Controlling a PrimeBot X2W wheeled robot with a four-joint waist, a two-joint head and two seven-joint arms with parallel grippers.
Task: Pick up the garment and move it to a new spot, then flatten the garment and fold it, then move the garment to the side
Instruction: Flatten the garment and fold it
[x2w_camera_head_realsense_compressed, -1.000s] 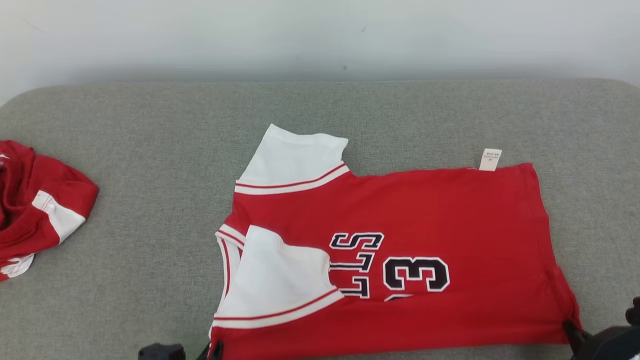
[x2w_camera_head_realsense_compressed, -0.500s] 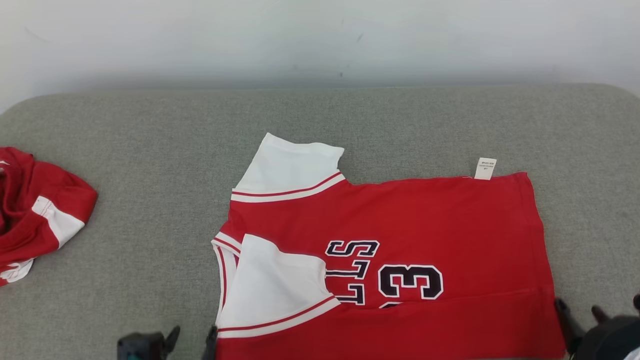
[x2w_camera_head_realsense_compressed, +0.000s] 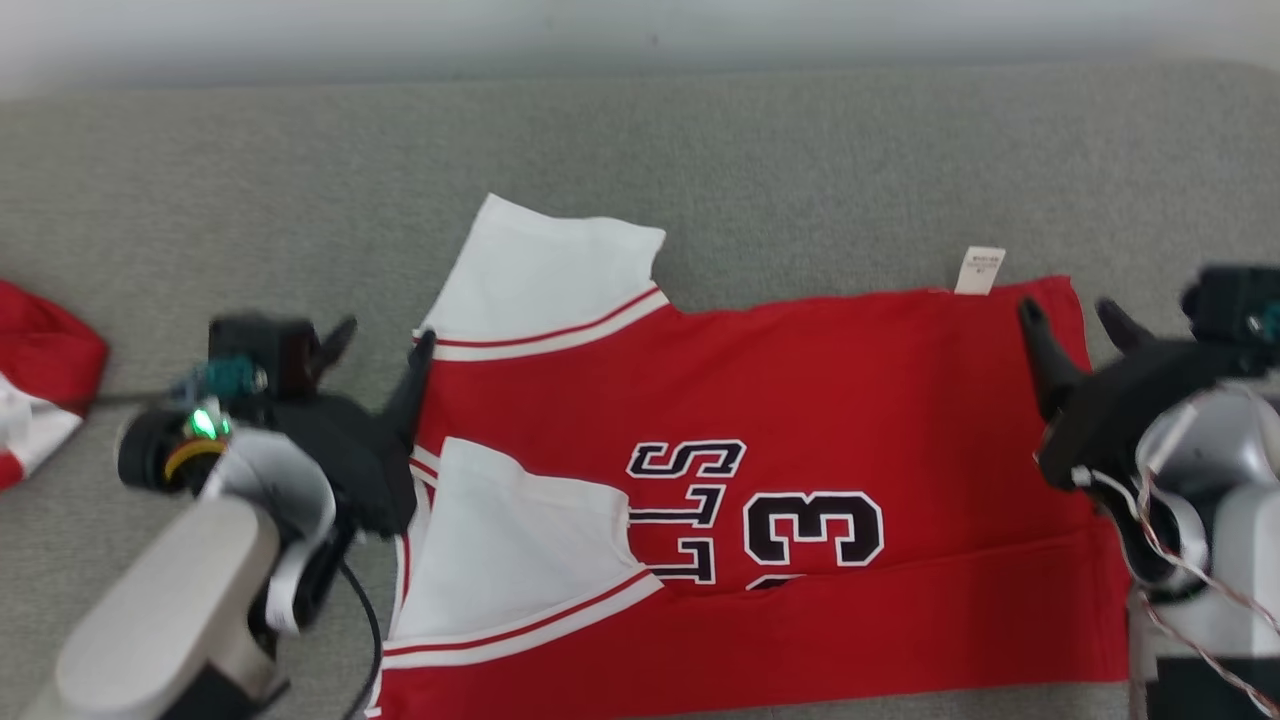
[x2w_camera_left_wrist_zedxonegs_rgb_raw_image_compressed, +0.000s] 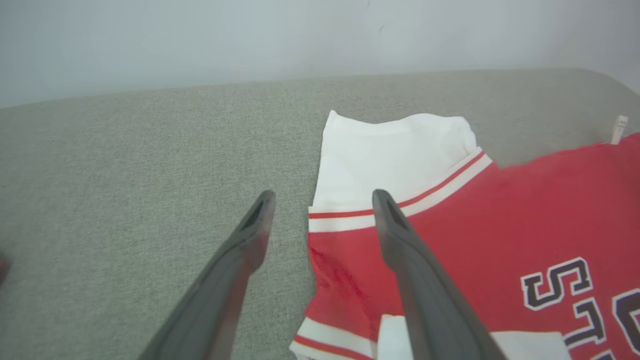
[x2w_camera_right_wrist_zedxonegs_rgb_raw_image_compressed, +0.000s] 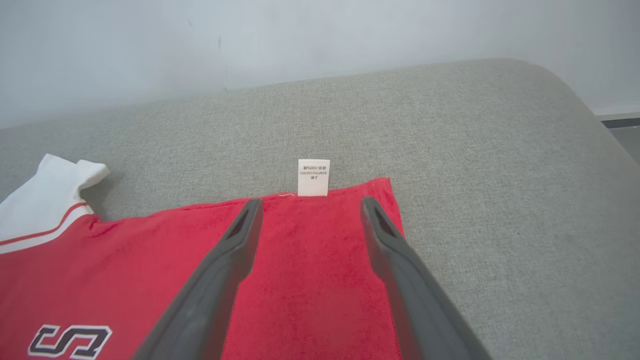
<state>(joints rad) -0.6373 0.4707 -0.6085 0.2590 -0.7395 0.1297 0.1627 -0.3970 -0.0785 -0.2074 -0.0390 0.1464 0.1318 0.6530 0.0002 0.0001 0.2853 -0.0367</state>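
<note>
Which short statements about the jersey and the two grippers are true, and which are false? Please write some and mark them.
1. The left gripper and the right gripper are both open. True.
2. The right gripper holds the white label. False: the label lies ungripped beyond its fingertips.
3. The jersey hangs in the air. False: it lies on the grey cushion.
4. A second red garment lies left of the jersey. True.

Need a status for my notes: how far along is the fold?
Done: red jersey lies flat, near edge folded over its number. In hand: open left gripper at the far sleeve, open right gripper at the tag corner. Remaining: probably the far-side fold, moving it aside.
</note>
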